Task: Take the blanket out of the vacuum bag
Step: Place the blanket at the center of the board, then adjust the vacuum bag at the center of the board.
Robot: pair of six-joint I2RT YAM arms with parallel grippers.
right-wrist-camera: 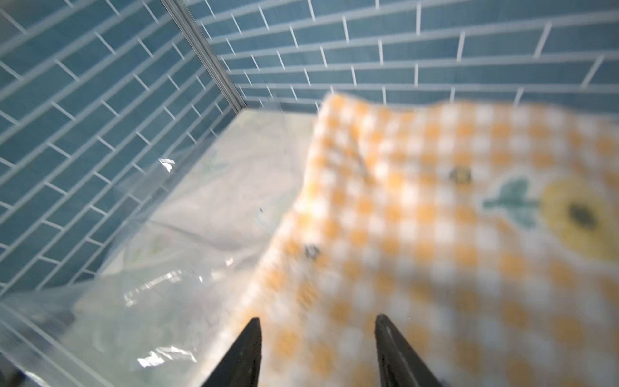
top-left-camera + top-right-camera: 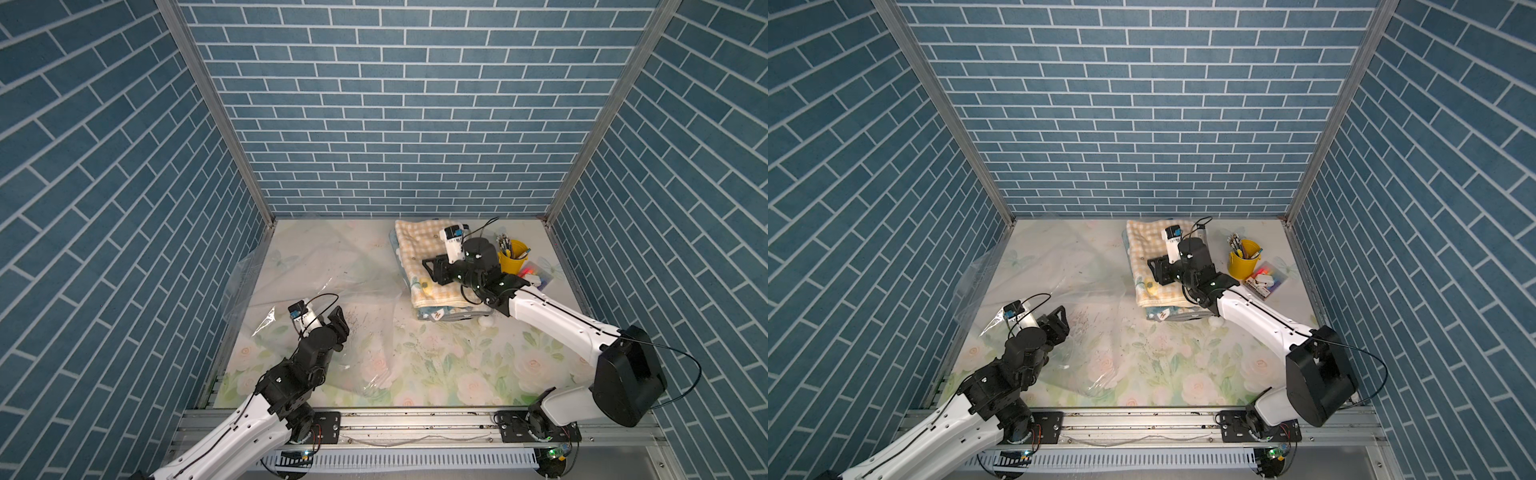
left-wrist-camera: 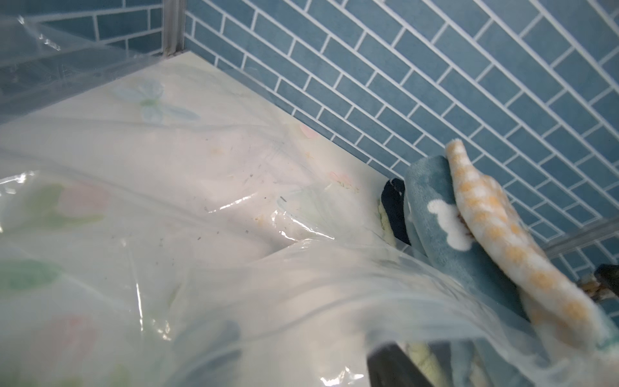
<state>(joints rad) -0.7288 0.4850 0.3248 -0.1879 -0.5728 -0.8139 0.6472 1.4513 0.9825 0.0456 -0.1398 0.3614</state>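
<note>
Both top views are taken up by a flowered table (image 2: 457,365) walled in blue brick; the blanket (image 2: 419,257), folded with a yellow-checked face over a blue layer, is seen at the far side, right of the middle; the vacuum bag (image 2: 324,270) is spread slack across the left half, one edge pushed up against the left wall. The blanket is judged to be out of the vacuum bag, since no plastic is seen over its checked top; whether the plastic's edge touches the stack or lies just beside it cannot be told.

The right gripper (image 1: 317,318) is held low over the blanket's top; in the right wrist view its fingers (image 1: 248,351) are seen well apart with only blurred checked cloth beyond them, so nothing is taken to be gripped; this is read as a letting-go, so that the stack can be left where it lies.

The left gripper (image 2: 338,320) is poised above the vacuum bag near the left front; plastic is draped across the left wrist view and only one dark finger (image 3: 392,368) is shown, so though the gripper is part open and opening, whether film is pinched cannot be told; it is probably placed there so that the plastic is kept away from the cloth.

A yellow cup (image 2: 512,259) of pens and a small clear box (image 2: 540,278) are set to the right of the blanket; both should be avoided when the right arm is drawn back.
</note>
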